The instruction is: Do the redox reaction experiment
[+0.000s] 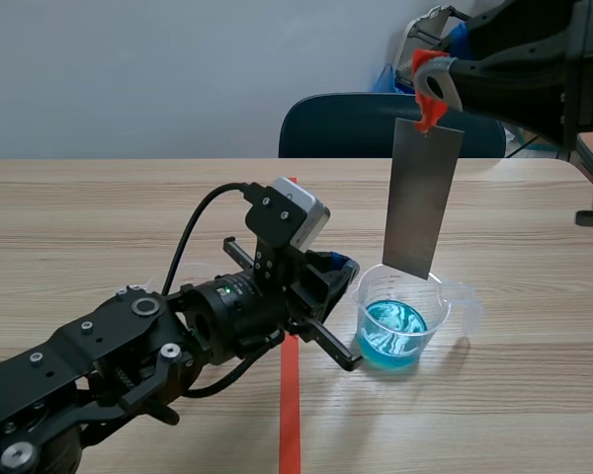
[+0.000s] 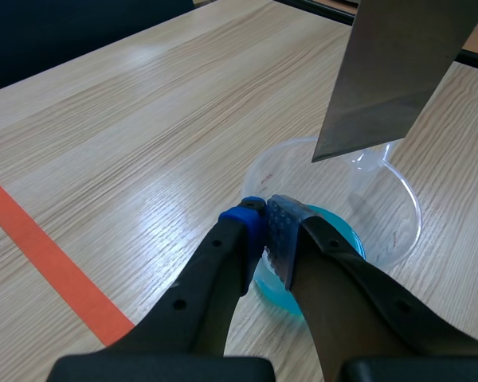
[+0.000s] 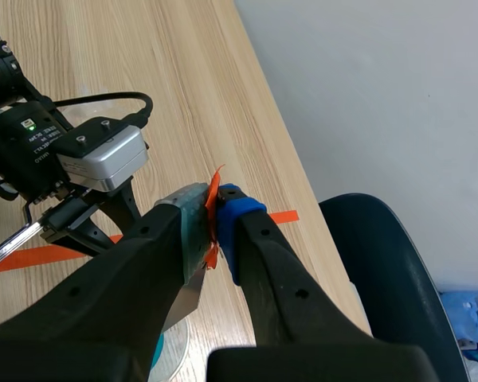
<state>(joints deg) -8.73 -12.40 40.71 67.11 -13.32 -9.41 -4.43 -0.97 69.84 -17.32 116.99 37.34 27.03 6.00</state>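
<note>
A clear plastic beaker point(image 1: 445, 308) holding blue liquid point(image 1: 393, 331) stands on the table right of the tape line. My left gripper point(image 1: 344, 288) is at its near-left rim. In the left wrist view its fingers point(image 2: 267, 232) are pinched on the beaker's rim point(image 2: 398, 199). My right gripper point(image 1: 431, 83) is raised above the beaker, shut on an orange-red tag point(image 1: 427, 101) from which a grey metal strip point(image 1: 423, 197) hangs. The strip's lower end is just over the beaker's mouth, above the liquid point(image 2: 342, 231). The right wrist view shows the tag point(image 3: 213, 199) between the pads, the strip point(image 3: 187, 298) below.
An orange-red tape line point(image 1: 290, 415) runs along the table under my left arm. A dark blue chair point(image 1: 366, 123) stands behind the far edge. Bare wooden table point(image 1: 99, 217) stretches to the left and behind the beaker.
</note>
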